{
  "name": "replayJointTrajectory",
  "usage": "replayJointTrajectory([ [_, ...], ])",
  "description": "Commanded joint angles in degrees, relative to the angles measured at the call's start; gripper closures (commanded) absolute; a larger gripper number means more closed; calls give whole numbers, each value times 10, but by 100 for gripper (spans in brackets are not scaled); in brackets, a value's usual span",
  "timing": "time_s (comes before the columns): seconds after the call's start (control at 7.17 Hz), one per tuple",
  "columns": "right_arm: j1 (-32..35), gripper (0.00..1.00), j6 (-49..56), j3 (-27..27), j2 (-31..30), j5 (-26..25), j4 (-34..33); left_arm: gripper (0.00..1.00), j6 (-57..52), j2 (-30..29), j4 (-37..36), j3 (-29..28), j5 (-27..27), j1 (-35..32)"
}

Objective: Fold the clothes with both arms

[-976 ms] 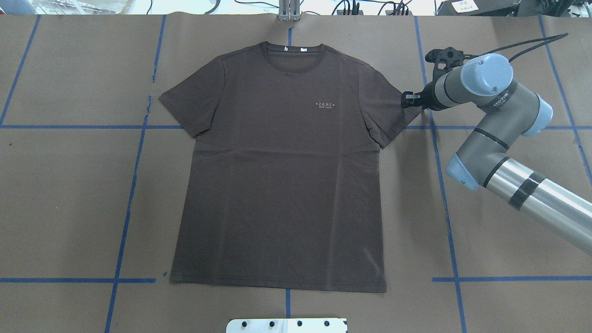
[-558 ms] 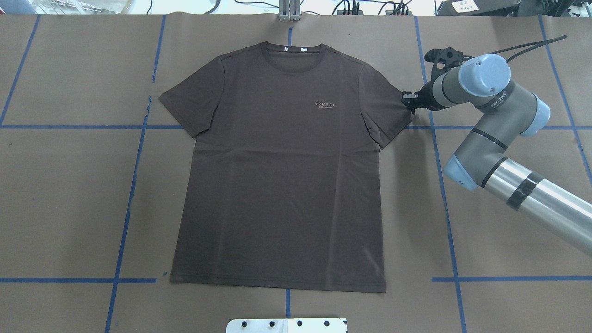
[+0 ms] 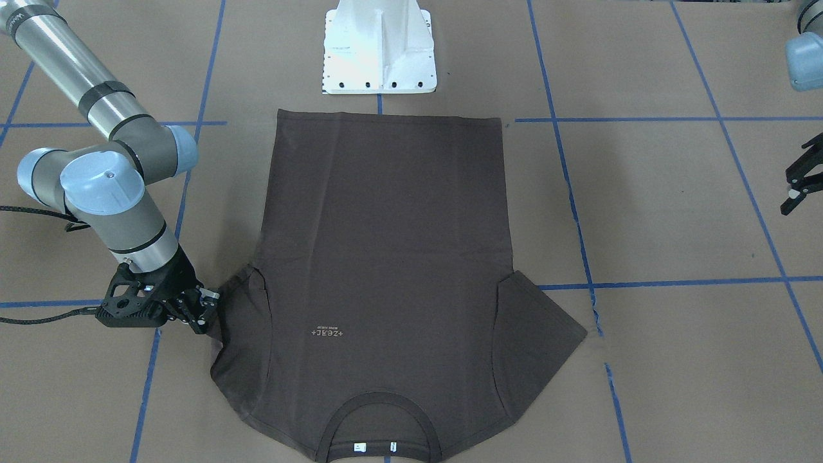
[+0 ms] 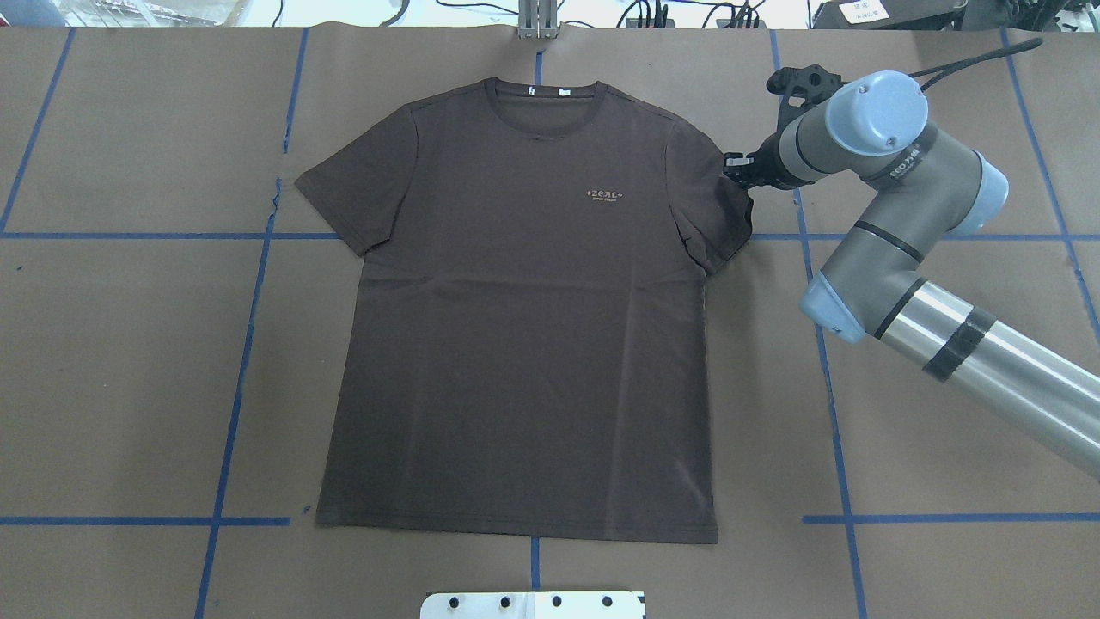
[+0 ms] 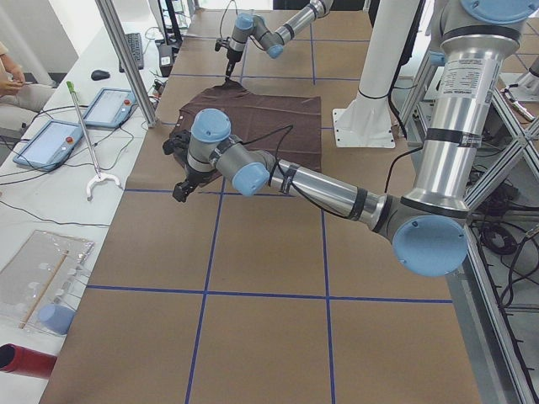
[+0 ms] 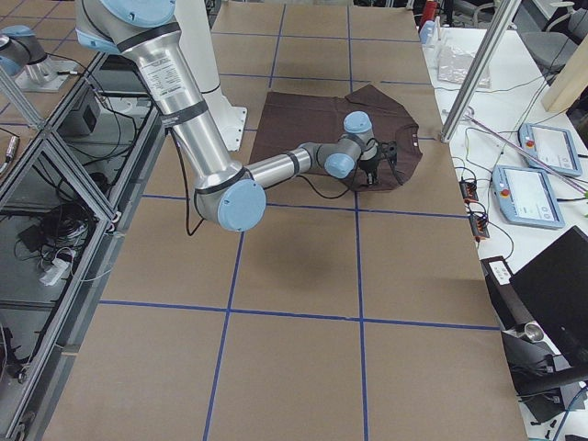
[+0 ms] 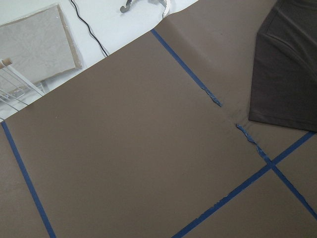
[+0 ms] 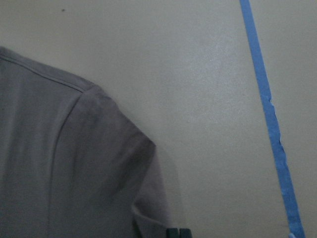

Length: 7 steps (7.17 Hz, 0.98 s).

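We are at the first fold. The dark brown T-shirt (image 4: 524, 344) lies flat and front up in the middle of the tabletop (image 4: 129, 387), with its hem toward the robot's base and its collar away from it. At the T-shirt's edge on the robot's right, the right gripper (image 4: 737, 172) sits at the outer tip of the sleeve (image 4: 722, 219). Its fingers are pinched together on the hem there, and the wrist view shows the cloth lifted and turned inward toward the T-shirt's body. The left gripper (image 3: 797, 186) hangs well apart from the T-shirt on its other side, fingers spread and holding nothing. The opposite sleeve (image 4: 357, 202) lies flat and untouched. We judge the sleeve fold only just begun. The next move calls for carrying the pinched tip across toward the T-shirt's chest without dragging the body along, laying it flat, and then letting go. The left gripper needs to come in to the opposite sleeve so that both sides fold alike.
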<state>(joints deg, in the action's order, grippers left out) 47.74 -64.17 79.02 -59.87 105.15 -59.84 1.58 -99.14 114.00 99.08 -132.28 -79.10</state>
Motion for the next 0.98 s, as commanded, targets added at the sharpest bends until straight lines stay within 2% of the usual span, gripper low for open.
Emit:
replayJointTrajectory([
  [0.0, -33, 100, -60, 13, 63, -45, -91, 0, 0, 0, 0, -1, 0, 0],
  [0.14, -44, 100, -76, -7, 90, -62, -96, 0, 0, 0, 0, -1, 0, 0],
  [0.42, -55, 100, -105, -86, 155, -84, -92, 0, 0, 0, 0, -1, 0, 0],
  [0.84, -71, 100, -113, -95, 164, -104, -85, 0, 1, 0, 0, 0, 0, 0],
])
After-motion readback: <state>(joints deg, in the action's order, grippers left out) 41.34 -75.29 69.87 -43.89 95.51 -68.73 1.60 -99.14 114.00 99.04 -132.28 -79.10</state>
